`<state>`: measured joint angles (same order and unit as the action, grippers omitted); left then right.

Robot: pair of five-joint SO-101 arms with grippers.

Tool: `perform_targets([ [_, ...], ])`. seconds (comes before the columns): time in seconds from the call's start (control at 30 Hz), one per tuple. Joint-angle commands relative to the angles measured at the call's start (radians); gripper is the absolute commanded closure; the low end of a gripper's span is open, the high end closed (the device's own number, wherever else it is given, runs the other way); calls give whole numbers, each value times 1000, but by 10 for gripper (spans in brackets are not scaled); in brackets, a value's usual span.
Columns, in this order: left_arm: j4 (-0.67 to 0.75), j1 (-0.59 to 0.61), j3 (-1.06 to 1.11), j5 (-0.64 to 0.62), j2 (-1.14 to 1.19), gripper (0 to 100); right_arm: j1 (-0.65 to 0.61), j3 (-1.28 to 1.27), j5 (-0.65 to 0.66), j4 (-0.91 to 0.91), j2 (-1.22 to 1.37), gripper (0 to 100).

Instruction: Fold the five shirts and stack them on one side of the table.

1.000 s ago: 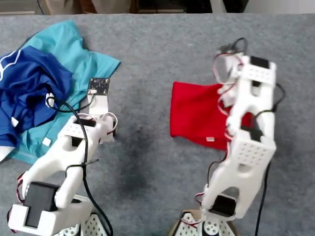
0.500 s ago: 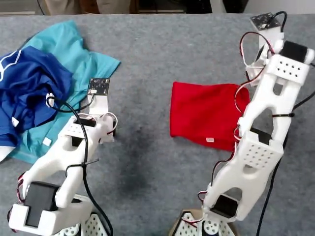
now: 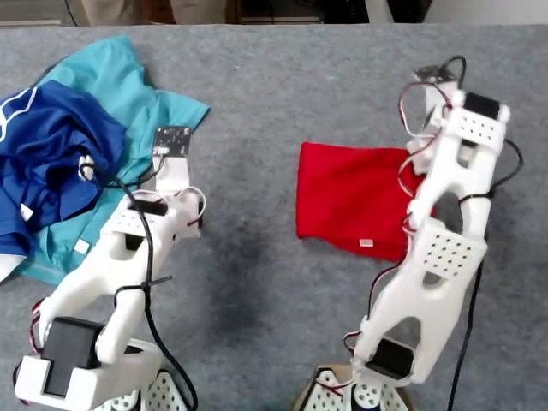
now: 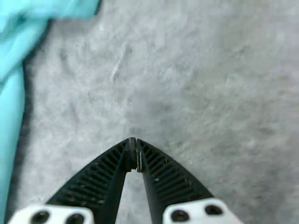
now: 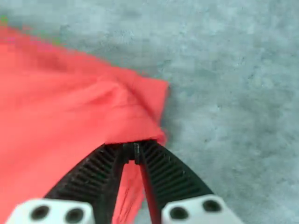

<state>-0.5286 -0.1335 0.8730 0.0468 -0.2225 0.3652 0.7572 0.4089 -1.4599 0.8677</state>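
A folded red shirt [image 3: 351, 201] lies flat right of the table's middle. My right gripper [image 5: 135, 153] is shut, its tips low over that shirt's [image 5: 56, 107] right-hand edge near a raised corner; no cloth shows between the fingers. The right arm [image 3: 454, 171] covers the shirt's right side in the high view. A crumpled blue shirt [image 3: 51, 145] lies on a spread teal shirt [image 3: 137, 94] at the far left. My left gripper [image 4: 133, 154] is shut over bare grey table, just right of the teal shirt [image 4: 11, 93]. The left arm [image 3: 128, 248] stands beside that pile.
Grey felt table [image 3: 257, 103] runs open between the two arms and along the back. Behind the table's far edge is a dark room strip [image 3: 282, 10]. A white cloth corner [image 3: 7, 267] peeks out at the left edge.
The right arm went out to the back right corner, then came back in over the red shirt's right edge. The left wrist shifted slightly toward the back.
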Motion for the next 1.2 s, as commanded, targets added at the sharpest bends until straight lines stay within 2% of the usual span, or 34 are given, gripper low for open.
perform_targets([
  [0.0,-3,-81,-97,8,-36,981,74,-1,-92,84,-2,996],
  [0.17,8,-245,-219,9,-27,981,102,-10,-245,146,15,996],
  [0.3,37,-377,-365,9,16,981,128,7,-319,175,31,996],
  [0.47,250,-393,-552,3,263,981,143,28,-416,184,41,996],
  [0.57,279,-384,-735,3,492,981,150,33,-427,184,42,996],
  [0.67,189,-365,-985,2,717,981,156,33,-427,184,42,996],
  [0.9,-203,-358,-1620,2,1109,981,156,33,-427,184,42,996],
  [1.17,-443,-315,-2130,2,1469,981,156,35,-427,184,42,996],
])
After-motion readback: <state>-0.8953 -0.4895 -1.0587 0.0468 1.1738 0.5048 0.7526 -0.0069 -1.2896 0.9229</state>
